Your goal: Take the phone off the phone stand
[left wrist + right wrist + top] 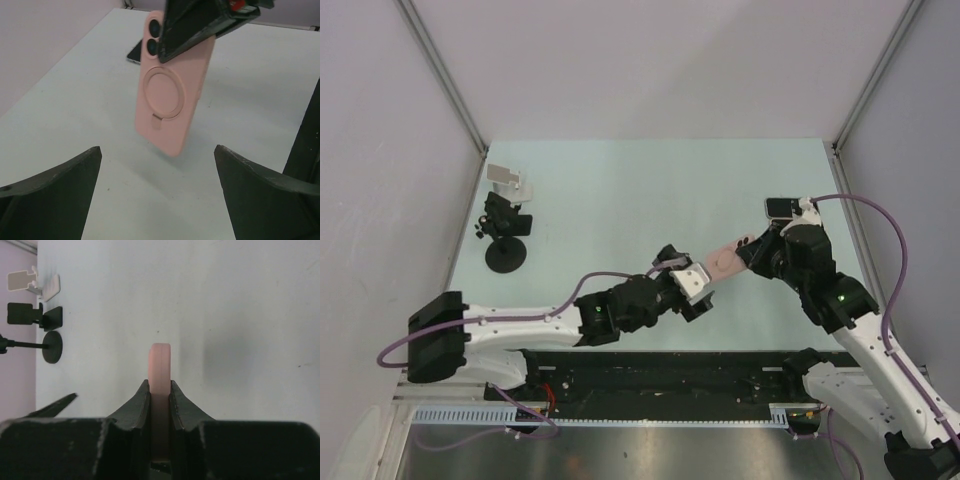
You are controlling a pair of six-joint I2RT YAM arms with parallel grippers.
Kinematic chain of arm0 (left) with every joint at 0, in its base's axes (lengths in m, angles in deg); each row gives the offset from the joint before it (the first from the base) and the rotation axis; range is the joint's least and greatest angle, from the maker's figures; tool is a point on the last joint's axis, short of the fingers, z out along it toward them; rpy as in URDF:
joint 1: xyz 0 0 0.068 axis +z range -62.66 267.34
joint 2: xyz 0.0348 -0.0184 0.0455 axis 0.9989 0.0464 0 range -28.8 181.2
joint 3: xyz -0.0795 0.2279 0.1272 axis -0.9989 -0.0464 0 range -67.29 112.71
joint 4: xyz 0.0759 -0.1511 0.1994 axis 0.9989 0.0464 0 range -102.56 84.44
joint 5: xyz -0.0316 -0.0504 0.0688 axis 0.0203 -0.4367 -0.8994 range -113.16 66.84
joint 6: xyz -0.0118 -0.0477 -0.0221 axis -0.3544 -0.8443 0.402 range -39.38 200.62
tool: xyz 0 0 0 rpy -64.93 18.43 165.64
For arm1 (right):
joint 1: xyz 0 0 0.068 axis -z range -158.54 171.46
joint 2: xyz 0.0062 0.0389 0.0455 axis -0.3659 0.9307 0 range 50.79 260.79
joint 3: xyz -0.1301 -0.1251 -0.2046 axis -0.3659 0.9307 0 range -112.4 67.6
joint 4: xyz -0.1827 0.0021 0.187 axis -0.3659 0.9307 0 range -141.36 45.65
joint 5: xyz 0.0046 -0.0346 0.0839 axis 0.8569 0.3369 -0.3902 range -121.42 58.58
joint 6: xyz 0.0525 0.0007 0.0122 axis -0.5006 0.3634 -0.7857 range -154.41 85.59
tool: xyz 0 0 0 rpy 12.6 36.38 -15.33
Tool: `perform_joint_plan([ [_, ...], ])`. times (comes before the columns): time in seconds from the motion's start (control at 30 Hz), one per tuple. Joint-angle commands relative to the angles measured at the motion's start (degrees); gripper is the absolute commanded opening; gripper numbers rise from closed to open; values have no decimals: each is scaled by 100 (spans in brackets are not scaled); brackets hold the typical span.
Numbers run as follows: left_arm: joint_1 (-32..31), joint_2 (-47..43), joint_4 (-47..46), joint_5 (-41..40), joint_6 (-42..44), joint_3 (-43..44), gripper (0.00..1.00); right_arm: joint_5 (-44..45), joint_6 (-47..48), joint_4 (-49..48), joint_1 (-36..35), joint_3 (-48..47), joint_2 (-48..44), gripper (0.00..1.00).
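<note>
Overhead, you see the right gripper [748, 250] hiding one end of the pink phone [725, 262] above mid-table, well apart from the phone stand [505, 238]. At the left wrist, the left gripper [157, 150] stands spread, fingers [50, 195] cropped, facing the phone; at the right wrist, jaws pinch it edge-on.

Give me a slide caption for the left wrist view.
Pink phone clamped in the right gripper, hanging before the wide-open left gripper.

Robot lab — panel-walled enclosure [650, 60] around pale table [650, 190].
</note>
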Motion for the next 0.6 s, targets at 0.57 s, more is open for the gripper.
perform_joint_plan([
  [0.57,-556,2116,-1774,-2703,1220,709,67,-1349,-820,-1011,59,26,140,0],
])
